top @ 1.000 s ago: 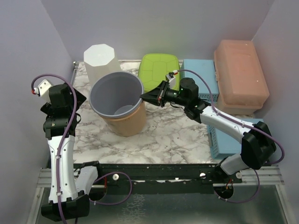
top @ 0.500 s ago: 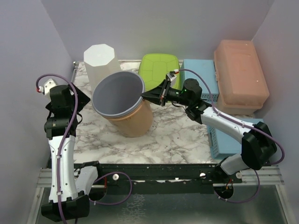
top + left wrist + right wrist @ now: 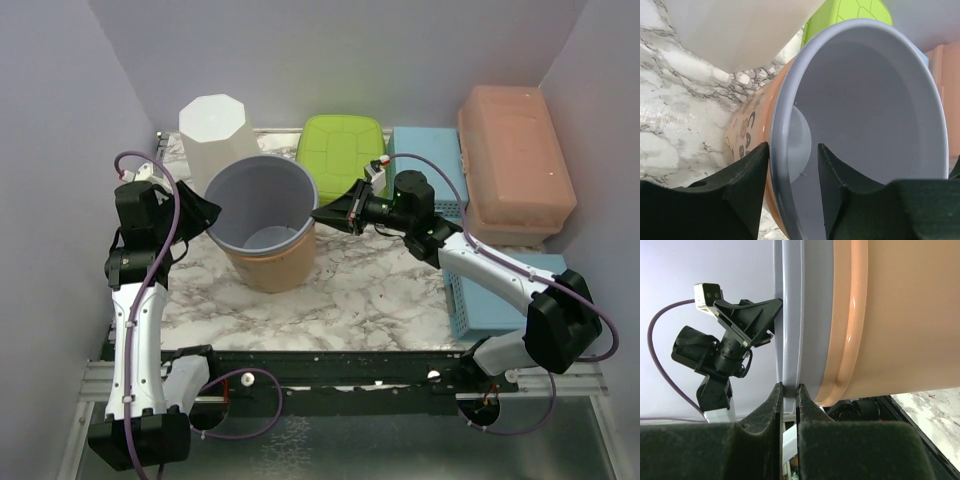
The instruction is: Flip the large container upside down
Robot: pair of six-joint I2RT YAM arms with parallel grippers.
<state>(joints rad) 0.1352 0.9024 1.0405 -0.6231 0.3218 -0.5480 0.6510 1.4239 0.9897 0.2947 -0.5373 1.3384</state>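
Table (image 3: pixel 370 290): marble top. The bucket stands on its left-middle part, just in front of a white tub (image 3: pixel 212 128) that is already bottom-up.
Bucket (image 3: pixel 275 265): orange outside, grey inside. It is on its base with the mouth facing up, and the inner floor shows from above. It looks about upright, and any slight lean is too small to call.
Bucket, done so far: nothing of the turn itself. The mouth faces up and the base seems to be on the table. Only the holds on the rim are set or nearly set.
Bucket, left to do: by my judgement nearly all of it. It must be lifted or tipped, rolled over between the two holds, set down mouth-first and released.
Right gripper (image 3: pixel 318 213): at the right side of the rim. Its own camera shows the two fingers pressed together on the grey lip (image 3: pixel 788 387), one on each face, so it is clamped on the bucket.
Left gripper (image 3: pixel 207 214): at the left side of the rim. Its jaws stand apart astride the wall (image 3: pixel 791 150), one finger outside and one inside. A sliver of gap shows at the inner finger, so no squeeze is visible yet.
Rim (image 3: pixel 782 125): grey lip, held on the right and only straddled on the left.
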